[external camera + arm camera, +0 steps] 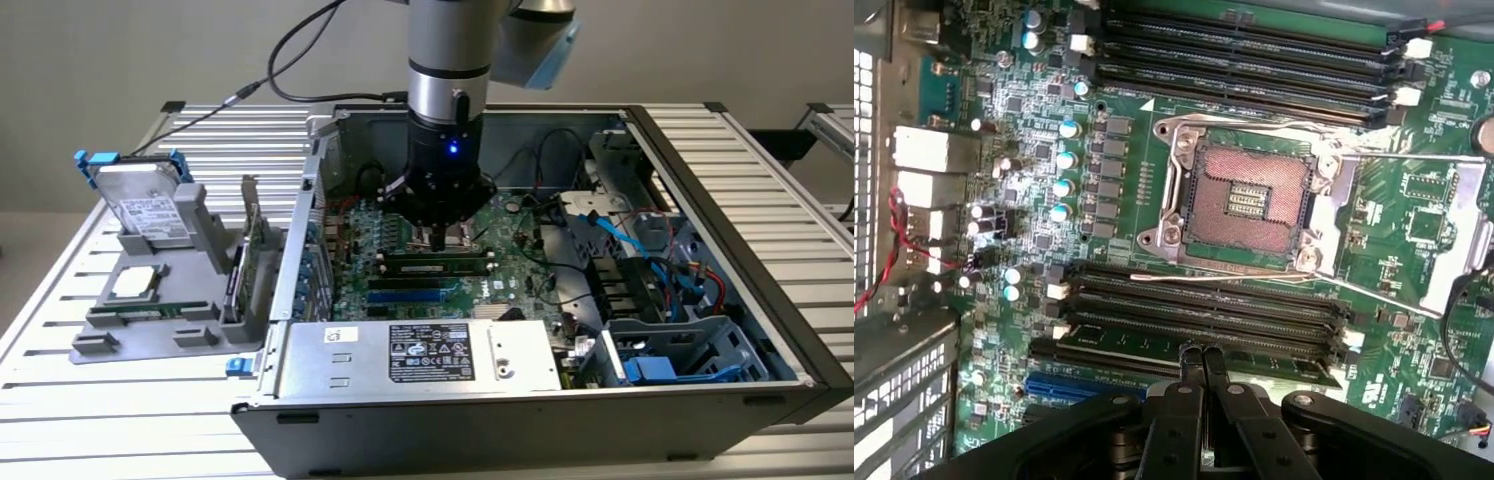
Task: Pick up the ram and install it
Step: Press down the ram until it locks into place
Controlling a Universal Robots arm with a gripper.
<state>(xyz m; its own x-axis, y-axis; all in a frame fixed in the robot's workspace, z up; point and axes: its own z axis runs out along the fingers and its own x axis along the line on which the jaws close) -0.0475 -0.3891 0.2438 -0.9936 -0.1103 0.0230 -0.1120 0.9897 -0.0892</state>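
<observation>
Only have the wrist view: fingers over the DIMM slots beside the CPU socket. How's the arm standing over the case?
Observer: Arm comes straight down into the open case. Gripper is right over the ram, which lies along a slot. Can't tell if they touch.
Operator: What's outside the case?
Observer: A holder on the exterior view's left, with a hard drive, a CPU and an upright green card.
</observation>
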